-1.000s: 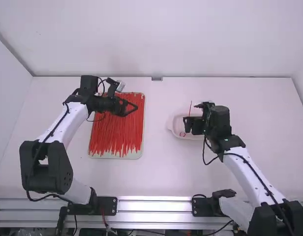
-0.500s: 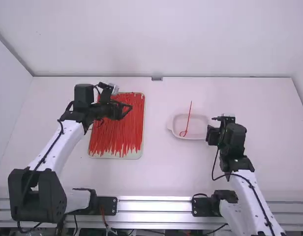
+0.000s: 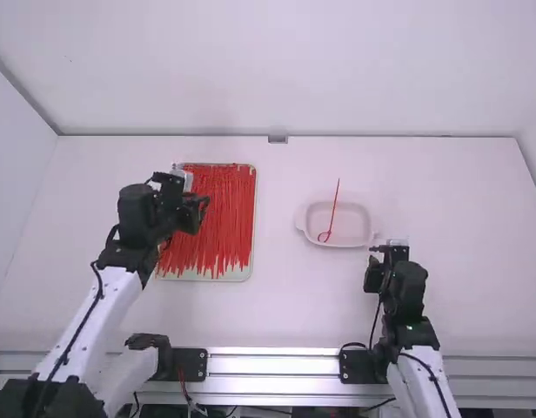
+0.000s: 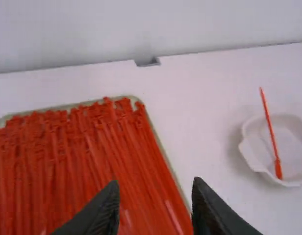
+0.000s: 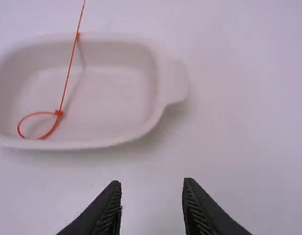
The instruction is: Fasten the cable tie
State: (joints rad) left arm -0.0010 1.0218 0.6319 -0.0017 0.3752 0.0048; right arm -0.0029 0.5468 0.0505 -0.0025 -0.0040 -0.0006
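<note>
Lying in dish: the tie [image 3: 331, 211] [image 5: 59, 113] [image 4: 269, 129], red, closed into a small loop at the end nearer the arms. Its straight tail slants up over the far rim and past it.
Dish: white, shallow, with a tab handle at each end [image 3: 353, 226] [image 5: 116, 98] [image 4: 246, 147]. It sits on the worktop [image 3: 442, 192] right of the middle. Only the tie is in it.
Right hand: [image 3: 385, 254] [image 5: 151, 183] held above bare worktop just on the near side of the dish, by its right handle. The fingers are moderately spread and grip nothing. It is apart from both dish and tie.
Left hand: [image 3: 197, 214] [image 4: 156, 186] held over the tray, well apart from the dish. The fingers are partly spread and have hold of nothing. The tips are well clear of the heap under them.
Tray: flat, pale-rimmed [image 3: 207, 277] [image 4: 156, 139], left of the dish with open worktop between them.
Spare ties: a thick red heap [image 3: 220, 209] [image 4: 67, 156] laid lengthwise, covering the tray.
</note>
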